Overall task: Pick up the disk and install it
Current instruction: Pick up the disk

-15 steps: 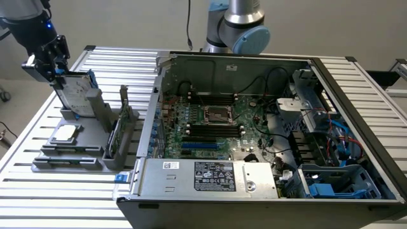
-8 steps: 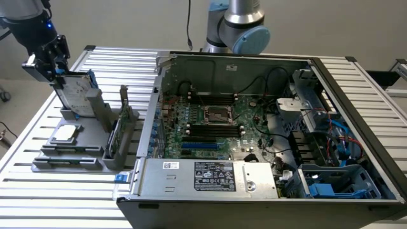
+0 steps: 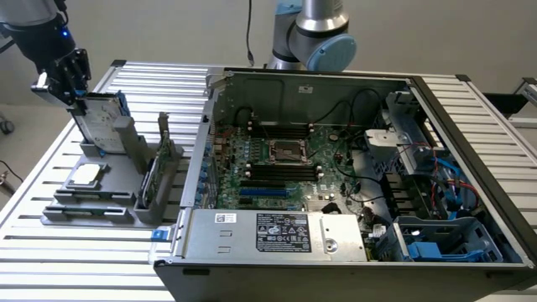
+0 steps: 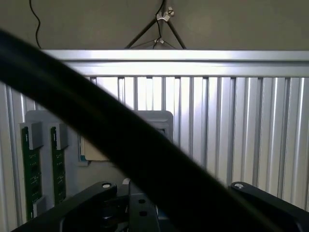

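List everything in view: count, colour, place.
disk: one, silver-grey with blue frame, upright in the holder, exterior view's left
chip: one, silver, flat on the holder
circuit card: one, dark green with metal bracket, on edge in the holder
narrow boards: two, green, in the holder
holder: one, grey, on the table
computer case: one, dark grey, open, centre to right
motherboard: one, green, inside the case
power supply: one, silver, case's near edge
table: one, silver slats
robot arm: one, silver-grey with blue cap, base behind the case
jaws: one black set, at the disk's top edge
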Motion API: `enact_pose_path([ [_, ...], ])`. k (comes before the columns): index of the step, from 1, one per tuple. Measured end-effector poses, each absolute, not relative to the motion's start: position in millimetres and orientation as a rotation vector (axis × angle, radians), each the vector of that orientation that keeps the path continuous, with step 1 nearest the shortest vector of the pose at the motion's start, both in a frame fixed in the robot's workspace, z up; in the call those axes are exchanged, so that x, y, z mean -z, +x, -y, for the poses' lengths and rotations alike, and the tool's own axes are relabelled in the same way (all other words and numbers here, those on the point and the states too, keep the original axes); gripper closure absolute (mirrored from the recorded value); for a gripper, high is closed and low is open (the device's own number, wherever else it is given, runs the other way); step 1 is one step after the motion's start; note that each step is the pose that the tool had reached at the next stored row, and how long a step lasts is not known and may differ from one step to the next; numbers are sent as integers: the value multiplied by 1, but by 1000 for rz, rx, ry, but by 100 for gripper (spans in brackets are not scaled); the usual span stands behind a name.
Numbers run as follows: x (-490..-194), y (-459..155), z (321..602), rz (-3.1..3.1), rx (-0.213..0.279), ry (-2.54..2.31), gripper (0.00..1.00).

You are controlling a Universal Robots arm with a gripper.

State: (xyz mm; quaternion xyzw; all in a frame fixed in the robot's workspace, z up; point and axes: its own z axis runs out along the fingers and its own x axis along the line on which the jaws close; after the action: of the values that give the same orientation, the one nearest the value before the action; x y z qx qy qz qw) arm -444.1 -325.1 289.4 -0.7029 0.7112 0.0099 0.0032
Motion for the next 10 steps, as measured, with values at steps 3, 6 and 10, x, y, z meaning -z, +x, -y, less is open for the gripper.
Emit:
enact_pose_path([
  [3, -289, -445, 325, -2230, -31, -2204, 62],
  [6, -289, -446, 325, -2230, -31, -2204, 64],
  [10, -289, -447, 325, -2230, -31, -2204, 67],
])
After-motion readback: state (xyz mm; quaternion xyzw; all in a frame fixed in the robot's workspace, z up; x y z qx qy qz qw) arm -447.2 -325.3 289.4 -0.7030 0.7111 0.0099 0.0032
